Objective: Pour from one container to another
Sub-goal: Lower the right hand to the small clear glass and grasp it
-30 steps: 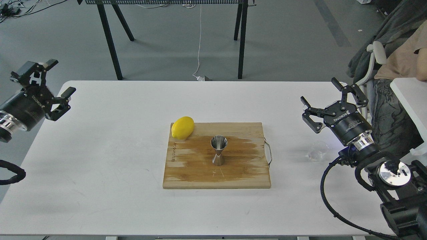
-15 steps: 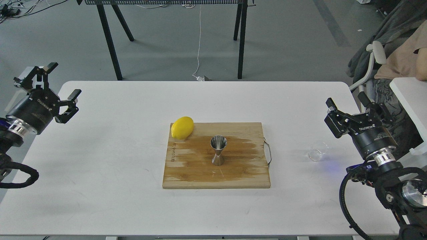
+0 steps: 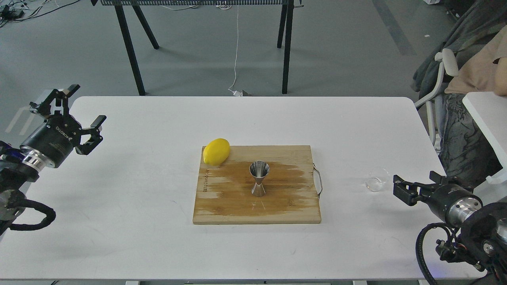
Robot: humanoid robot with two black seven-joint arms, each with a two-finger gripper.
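The small clear glass cup stands on the white table at the right, beyond the board's metal handle. The shiny steel hourglass jigger stands upright in the middle of the wooden cutting board. My right gripper is open and low over the table, just right of the cup and not touching it. My left gripper is open at the table's far left edge, empty and far from both containers.
A yellow lemon lies at the board's back left corner. The board shows a dark wet patch around the jigger. A chair draped with cloth and a second white table stand at the right.
My right gripper has dropped and swung toward the front from above the table to low beside the cup. My left gripper has moved down and slightly right. Cup, jigger and lemon have stayed put.
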